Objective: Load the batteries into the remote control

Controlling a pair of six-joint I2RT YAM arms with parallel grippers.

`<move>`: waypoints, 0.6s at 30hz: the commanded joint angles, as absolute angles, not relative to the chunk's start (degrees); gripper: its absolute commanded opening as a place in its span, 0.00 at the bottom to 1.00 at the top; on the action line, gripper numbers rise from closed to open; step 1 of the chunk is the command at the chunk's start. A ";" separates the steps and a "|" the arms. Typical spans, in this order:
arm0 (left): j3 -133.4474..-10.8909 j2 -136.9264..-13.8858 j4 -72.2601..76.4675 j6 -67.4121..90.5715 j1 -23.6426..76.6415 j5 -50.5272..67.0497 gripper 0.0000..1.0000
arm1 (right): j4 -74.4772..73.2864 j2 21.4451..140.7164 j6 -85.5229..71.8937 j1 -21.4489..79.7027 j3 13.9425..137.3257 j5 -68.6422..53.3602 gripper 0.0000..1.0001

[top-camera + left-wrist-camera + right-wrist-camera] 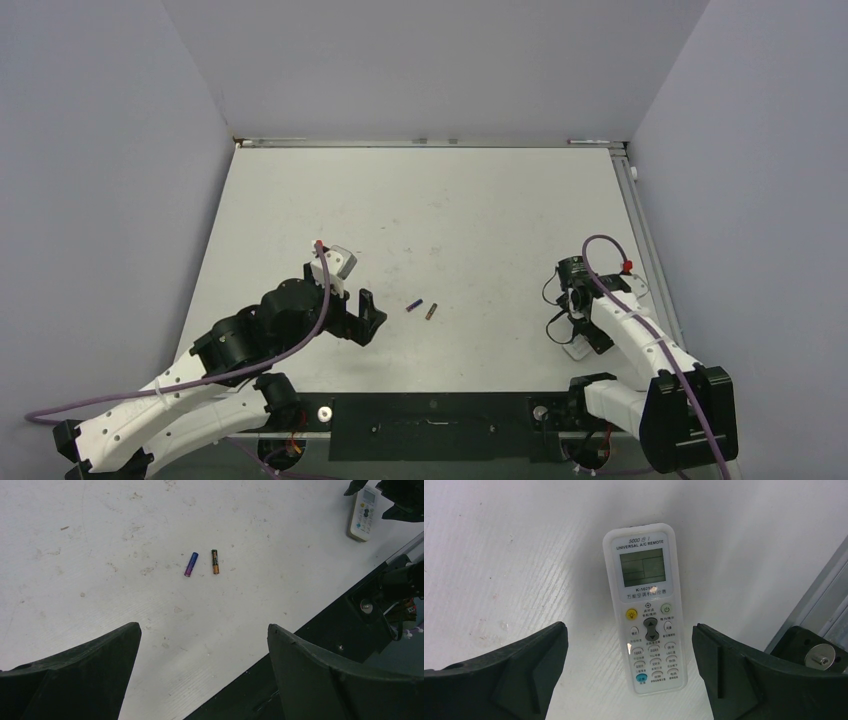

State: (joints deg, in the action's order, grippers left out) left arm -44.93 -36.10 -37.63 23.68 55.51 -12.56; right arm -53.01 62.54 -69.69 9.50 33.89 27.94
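Two batteries lie side by side on the white table: a purple-blue one (414, 305) (191, 564) and a brownish-gold one (431, 313) (215, 562). My left gripper (368, 318) (204, 626) hangs open just left of them, with nothing between its fingers. The remote control (646, 607) (364, 513) lies face up at the near right, screen end away from me, buttons showing. My right gripper (577, 335) (629, 626) hovers open directly over its button end, one finger on each side and neither touching. From the top view only a white sliver of the remote (577, 349) shows.
A black mounting plate (430, 425) runs along the table's near edge between the arm bases. An aluminium rail (640, 230) (819, 595) borders the right edge, close to the remote. Grey walls enclose the table on three sides.
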 commanded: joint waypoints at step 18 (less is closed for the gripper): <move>-46.05 -36.49 -36.47 23.20 55.63 -12.04 0.96 | -45.37 67.60 -72.79 8.61 30.73 27.27 0.92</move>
